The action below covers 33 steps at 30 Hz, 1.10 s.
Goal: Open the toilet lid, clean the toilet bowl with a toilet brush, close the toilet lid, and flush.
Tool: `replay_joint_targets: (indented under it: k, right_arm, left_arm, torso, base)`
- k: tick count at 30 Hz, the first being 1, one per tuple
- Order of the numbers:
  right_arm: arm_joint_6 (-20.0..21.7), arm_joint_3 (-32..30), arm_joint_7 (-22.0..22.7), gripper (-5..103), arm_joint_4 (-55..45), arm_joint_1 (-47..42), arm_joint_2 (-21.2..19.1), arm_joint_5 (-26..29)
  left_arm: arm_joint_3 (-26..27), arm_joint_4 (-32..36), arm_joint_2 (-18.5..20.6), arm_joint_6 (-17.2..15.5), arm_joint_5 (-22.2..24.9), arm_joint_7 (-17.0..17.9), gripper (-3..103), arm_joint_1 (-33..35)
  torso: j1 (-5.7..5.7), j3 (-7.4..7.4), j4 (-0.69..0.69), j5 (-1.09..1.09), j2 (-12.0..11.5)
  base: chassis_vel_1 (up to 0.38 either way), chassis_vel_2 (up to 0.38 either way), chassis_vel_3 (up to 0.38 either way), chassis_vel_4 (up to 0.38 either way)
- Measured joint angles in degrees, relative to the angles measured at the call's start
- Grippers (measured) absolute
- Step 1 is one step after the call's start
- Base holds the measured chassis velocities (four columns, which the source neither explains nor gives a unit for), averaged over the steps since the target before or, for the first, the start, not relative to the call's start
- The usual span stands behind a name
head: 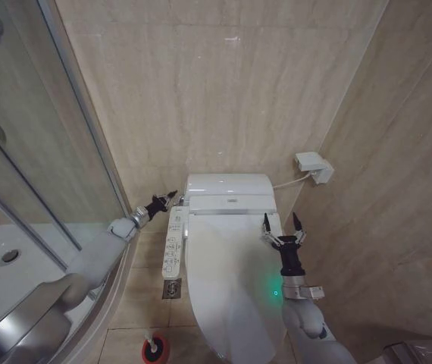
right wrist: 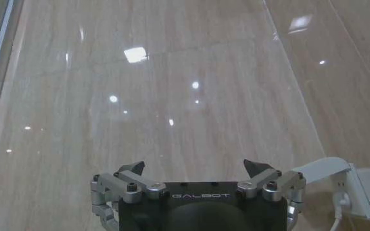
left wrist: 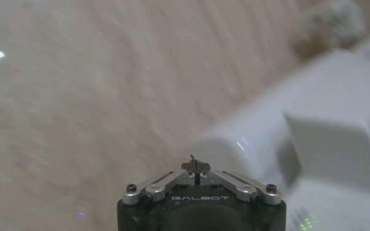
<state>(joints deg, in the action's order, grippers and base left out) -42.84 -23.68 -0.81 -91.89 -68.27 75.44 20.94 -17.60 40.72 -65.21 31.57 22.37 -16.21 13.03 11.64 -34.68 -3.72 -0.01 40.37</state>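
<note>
So here's where we're at: the toilet lid [head: 227, 280] is down flat over the toilet bowl, so we can't see inside the bowl at all. Our left claw [head: 172, 197] sits just beside the toilet's rear housing [head: 229, 187], on the shower side, right above the side control panel [head: 175, 244]. In the left wrist view its fingers [left wrist: 196, 166] come together at a single tip, so it's pinched closed on nothing. Our guess is it's there to poke a button near the back of the toilet, since a closed tip makes a decent pointer, but we can't tell whether it's actually touching anything.

Our right claw [head: 283, 224] hangs over the far side of the lid from that, near the edge, fingers spread wide and pointing toward the back wall. Nothing in it. It looks parked where it could catch the lid's rim.

The toilet brush [head: 154, 349] is standing in its red holder on the floor, in front of the toilet and off toward the shower enclosure [head: 49, 189], well apart from both claws. With the lid down and the brush docked, this reads as either the very start or the flush step.
</note>
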Motion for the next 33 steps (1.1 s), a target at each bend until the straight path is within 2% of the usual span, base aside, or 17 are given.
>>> replay_joint_targets:
  k: [2,5,6,7,8,9,10,11,13,14,16,17,23,24,30,31,33]
  right_arm:
    - [0.0,-0.1,0.1,100,0.0,0.0,-0.1,0.0]
    - [0.1,-0.5,0.3,100,0.0,-0.2,-0.4,0.1]
    - [0.1,-0.5,0.3,100,0.0,-0.2,-0.4,0.1]
    - [0.2,-1.0,0.5,100,-0.1,-0.5,-0.6,0.1]
    - [0.3,-1.5,0.7,100,-0.2,-0.7,-0.7,0.1]
    - [0.3,-1.7,0.6,100,-0.3,-0.8,-1.0,0.1]
    - [0.3,-1.7,0.6,100,-0.3,-0.8,-1.0,0.1]
    - [0.3,-2.0,0.4,100,-0.3,-1.0,-1.3,0.5]
    - [0.4,-2.3,0.3,100,-0.5,-1.1,-1.7,0.8]
    - [0.4,-2.3,0.3,100,-0.5,-1.1,-1.7,0.8]
    - [0.8,-2.6,0.5,100,-0.9,-1.3,-2.0,1.1]
    - [1.1,-2.6,0.8,100,-1.2,-1.3,-2.1,1.4]
    - [1.9,-3.4,1.9,100,-1.2,-1.3,-2.1,2.0]
    - [2.0,-3.6,2.0,100,-1.0,-1.1,-2.0,1.9]
    - [2.3,-4.3,2.1,100,0.7,-0.2,-0.3,0.8]
    - [2.4,-4.5,2.1,100,1.0,-0.1,0.2,0.5]
    - [2.4,-4.8,2.0,100,1.1,-0.1,0.8,0.3]
  left_arm:
    - [0.1,3.3,1.5,-0.9,2.0,2.8,0,1.3]
    - [1.8,14.0,5.7,-4.9,7.0,12.0,0,6.5]
    - [1.8,14.0,5.7,-4.9,7.0,12.0,0,6.5]
    - [2.6,17.7,6.6,-6.2,8.6,15.5,0,8.3]
    - [3.8,22.3,7.5,-8.4,10.0,19.7,0,10.3]
    - [4.5,26.4,8.6,-10.9,11.5,23.7,19,12.1]
    - [4.5,26.4,8.6,-10.9,11.5,23.7,19,12.1]
    - [5.0,32.6,10.9,-14.2,14.4,29.7,19,14.7]
    - [5.7,41.4,14.7,-17.6,18.2,35.1,19,18.3]
    - [5.7,41.4,14.7,-17.6,18.2,35.1,19,18.3]
    - [7.0,49.9,19.1,-19.0,20.1,37.4,19,22.3]
    - [7.7,53.1,20.8,-19.4,20.4,37.8,46,24.0]
    - [16.1,65.4,26.3,-20.0,21.9,38.2,46,34.2]
    - [18.7,67.3,26.7,-20.0,21.9,38.2,73,36.6]
    - [35.5,75.2,24.6,-20.7,20.6,37.4,73,52.5]
    - [38.8,76.6,22.8,-20.9,19.3,37.0,98,56.3]
    - [40.9,77.6,21.2,-21.0,18.0,36.7,98,58.8]
  torso:
    - [0.0,0.0,0.01,-0.01,0.0]
    - [0.0,-0.01,0.1,-0.01,0.0]
    - [0.0,-0.01,0.1,-0.01,0.0]
    - [0.0,-0.01,0.13,-0.01,0.0]
    - [-0.01,0.0,0.04,-0.01,0.0]
    - [-0.02,0.0,0.02,-0.02,0.0]
    - [-0.02,0.0,0.02,-0.02,0.0]
    - [-0.01,0.0,0.01,-0.02,0.0]
    - [-0.01,0.0,0.04,0.0,0.0]
    - [-0.01,0.0,0.04,0.0,0.0]
    - [-0.02,0.0,0.07,0.01,0.0]
    - [-0.02,0.0,0.07,0.01,0.0]
    - [-0.02,0.0,0.04,0.0,0.0]
    - [-0.02,0.0,0.04,0.0,0.0]
    - [-0.02,0.0,0.07,0.02,0.0]
    - [-0.02,0.0,0.07,0.0,0.0]
    - [-0.02,0.0,0.07,-0.01,0.0]
  base:
    - [0.0,0.0,0.0,0.0]
    - [0.0,0.0,0.0,0.0]
    - [0.0,0.0,0.0,0.0]
    - [0.0,0.0,0.0,0.0]
    - [0.0,0.0,0.0,0.0]
    - [0.0,0.0,0.0,0.0]
    - [0.0,0.0,0.0,0.0]
    - [0.0,0.0,0.0,0.0]
    - [0.0,0.0,0.0,0.0]
    - [0.0,0.0,0.0,0.0]
    - [0.0,0.0,0.0,0.0]
    - [0.0,0.0,0.0,0.0]
    - [0.0,0.0,0.0,0.0]
    - [0.0,0.0,0.0,0.0]
    - [0.0,0.0,0.0,0.0]
    - [0.0,0.0,0.0,0.0]
    - [0.0,0.0,0.0,0.0]
